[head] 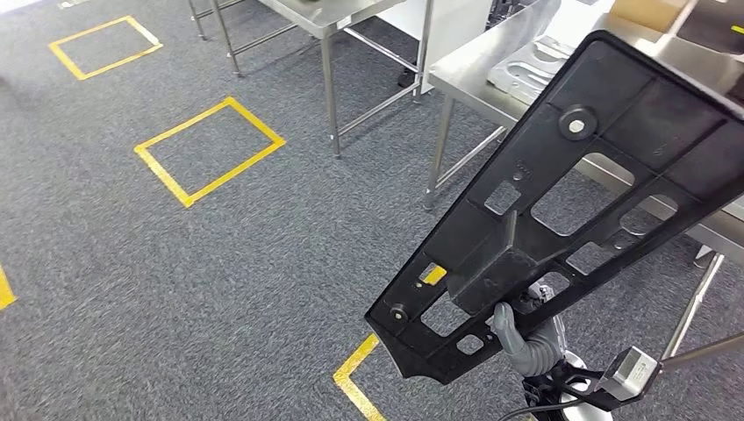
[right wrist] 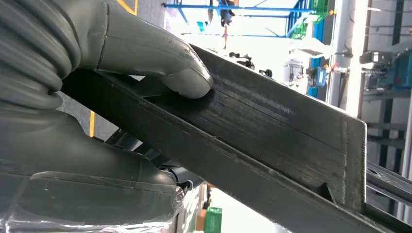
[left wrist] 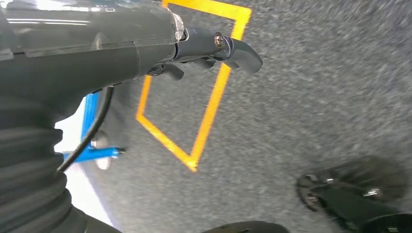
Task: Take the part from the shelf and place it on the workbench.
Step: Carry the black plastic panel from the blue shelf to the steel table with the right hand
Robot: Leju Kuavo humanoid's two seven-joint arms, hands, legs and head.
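Black part (head: 561,210) rises tilted above the right hand (head: 518,329) gripping its rib.

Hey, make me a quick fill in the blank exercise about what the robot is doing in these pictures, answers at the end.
1. The black part is held by the robot's ______ hand.
2. The squares taped on the grey carpet are ______ in colour.
3. The left hand hangs over the floor and holds ______.
4. A silvery plate lies on a ______ workbench.

Missing words: right; yellow; nothing; metal
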